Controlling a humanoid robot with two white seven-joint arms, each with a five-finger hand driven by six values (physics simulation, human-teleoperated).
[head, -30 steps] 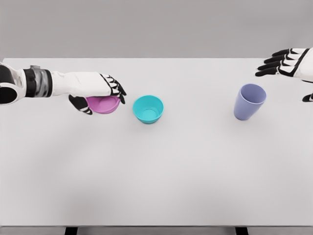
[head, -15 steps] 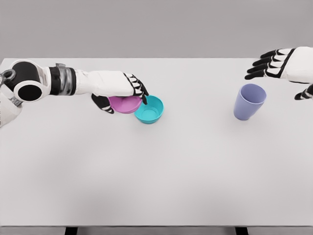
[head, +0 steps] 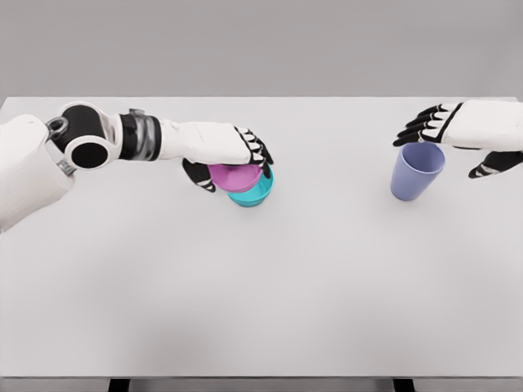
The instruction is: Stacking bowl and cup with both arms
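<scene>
My left hand is shut on a pink bowl and holds it right over a teal bowl, overlapping its left rim. I cannot tell whether the two bowls touch. A lavender cup stands upright at the right of the table. My right hand hovers just above and behind the cup's rim, fingers spread and thumb apart, holding nothing.
The white table spans the whole view, its front edge near the bottom of the picture. My left forearm stretches across the table's back left.
My left hand has carried the pink bowl rightward, from beside the teal bowl to over it. The right hand has moved left and down toward the cup.
</scene>
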